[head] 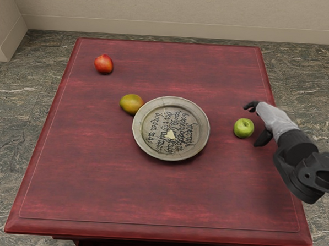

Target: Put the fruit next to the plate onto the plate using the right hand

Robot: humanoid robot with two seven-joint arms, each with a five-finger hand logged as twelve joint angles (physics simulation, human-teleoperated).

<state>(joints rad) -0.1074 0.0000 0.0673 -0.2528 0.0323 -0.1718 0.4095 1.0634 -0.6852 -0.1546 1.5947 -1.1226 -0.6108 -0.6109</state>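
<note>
Green apple (243,127) — round, smooth | right hand (270,121) just beside — fingers spread, empty

place: simulated room | red wooden table (150,183) | marbled stone floor (19,148) | beige wall (159,7)

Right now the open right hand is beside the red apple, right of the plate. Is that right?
Not quite. The apple beside the open right hand, right of the plate, is green, not red. The head view shows it.
</note>
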